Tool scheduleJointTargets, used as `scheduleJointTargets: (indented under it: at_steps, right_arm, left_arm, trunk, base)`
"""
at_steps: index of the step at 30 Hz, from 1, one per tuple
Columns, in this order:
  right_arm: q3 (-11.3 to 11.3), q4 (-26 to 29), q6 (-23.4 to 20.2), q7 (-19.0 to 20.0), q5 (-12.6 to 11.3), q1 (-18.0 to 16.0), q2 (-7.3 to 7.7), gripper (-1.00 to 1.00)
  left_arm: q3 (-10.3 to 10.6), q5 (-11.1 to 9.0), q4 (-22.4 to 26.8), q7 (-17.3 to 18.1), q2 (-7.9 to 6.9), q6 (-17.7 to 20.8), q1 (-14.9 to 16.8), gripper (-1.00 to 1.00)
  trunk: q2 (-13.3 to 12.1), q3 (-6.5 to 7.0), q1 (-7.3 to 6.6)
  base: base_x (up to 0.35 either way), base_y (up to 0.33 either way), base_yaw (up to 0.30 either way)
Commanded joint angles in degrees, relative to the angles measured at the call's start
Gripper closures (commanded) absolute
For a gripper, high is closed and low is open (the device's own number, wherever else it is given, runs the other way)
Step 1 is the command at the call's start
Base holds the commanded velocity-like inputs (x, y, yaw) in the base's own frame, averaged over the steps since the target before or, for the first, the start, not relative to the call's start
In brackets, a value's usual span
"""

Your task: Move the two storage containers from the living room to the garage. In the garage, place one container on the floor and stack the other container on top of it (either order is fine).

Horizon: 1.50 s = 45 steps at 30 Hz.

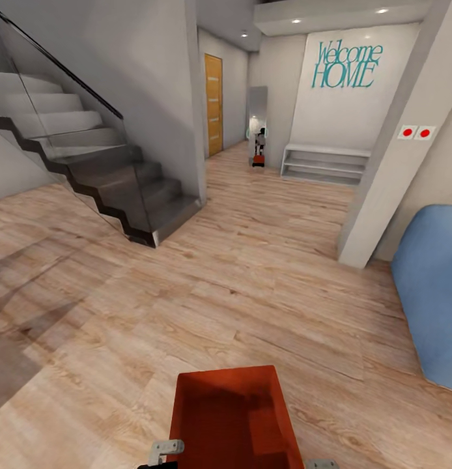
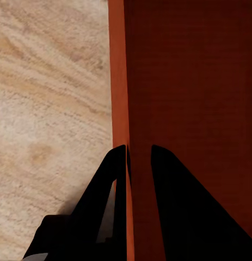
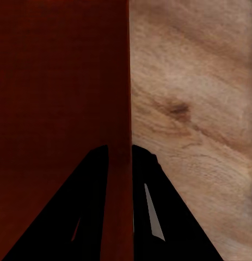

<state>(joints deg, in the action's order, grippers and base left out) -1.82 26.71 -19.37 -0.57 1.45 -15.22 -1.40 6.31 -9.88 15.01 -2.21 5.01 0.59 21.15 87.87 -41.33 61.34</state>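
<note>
An orange-red storage container [image 1: 232, 417] is held up in front of me at the bottom of the head view, its open top facing up. My left gripper [image 2: 139, 155] is shut on its left wall [image 2: 126, 98], one black finger on each side of the thin rim. My right gripper [image 3: 119, 152] is shut on the opposite wall [image 3: 119, 81] the same way. Under the container lies the living room's light wood plank floor [image 1: 206, 286]. Small grey parts of both wrists show beside the container at the bottom edge.
A glass-railed staircase [image 1: 89, 156] rises at the left. A hallway ahead leads past a wooden door [image 1: 213, 104] to a mirror [image 1: 257, 124] and a white shelf [image 1: 325, 163] under a "Welcome HOME" sign. A pillar [image 1: 382, 182] and blue sofa [image 1: 431, 286] stand at right.
</note>
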Motion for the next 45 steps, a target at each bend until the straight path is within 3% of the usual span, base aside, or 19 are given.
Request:
scheduleJointTargets:
  at_steps: [1,45]
  right_arm:
    - [-0.7,-0.1,-0.3,0.0,-1.0,0.0,0.06,1.0]
    - [-0.7,-0.1,-0.3,0.0,-1.0,0.0,0.04,1.0]
  left_arm:
    - [0.9,0.2,0.2,-0.6,-1.14,-1.6,0.0,1.0]
    - [0.9,0.2,0.2,-0.6,-1.14,-1.6,0.0,1.0]
  trunk:
    - [0.0,-0.05,0.03]
    - [0.0,-0.05,0.03]
  base:
    - [0.302,0.0,0.0]
    - [0.303,0.0,-0.008]
